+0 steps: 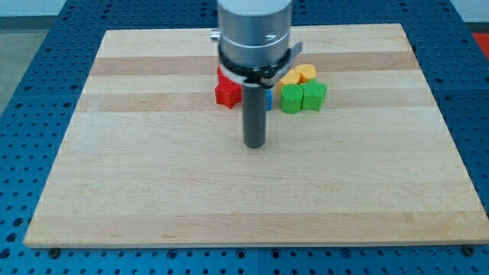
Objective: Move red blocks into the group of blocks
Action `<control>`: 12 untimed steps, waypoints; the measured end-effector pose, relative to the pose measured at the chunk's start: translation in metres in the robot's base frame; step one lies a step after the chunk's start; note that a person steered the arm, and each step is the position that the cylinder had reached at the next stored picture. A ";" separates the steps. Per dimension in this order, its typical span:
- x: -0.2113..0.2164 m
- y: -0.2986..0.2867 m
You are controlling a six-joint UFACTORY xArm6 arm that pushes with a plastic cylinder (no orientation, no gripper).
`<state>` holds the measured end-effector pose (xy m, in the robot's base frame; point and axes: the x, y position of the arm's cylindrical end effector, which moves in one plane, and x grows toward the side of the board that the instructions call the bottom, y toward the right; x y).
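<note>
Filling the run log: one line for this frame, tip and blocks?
tip: below cluster, touching nothing | red blocks: cluster's left edge | green blocks, yellow blocks: right | blue block: mostly hidden behind rod

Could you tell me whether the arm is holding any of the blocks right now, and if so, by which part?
Nothing is held. My tip rests on bare board toward the view's bottom from the cluster, apart from the red star block and touching no block.
</note>
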<state>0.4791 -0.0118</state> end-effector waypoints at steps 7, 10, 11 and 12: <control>-0.103 -0.024; -0.118 -0.125; -0.140 -0.110; -0.106 -0.070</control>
<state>0.3727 -0.0820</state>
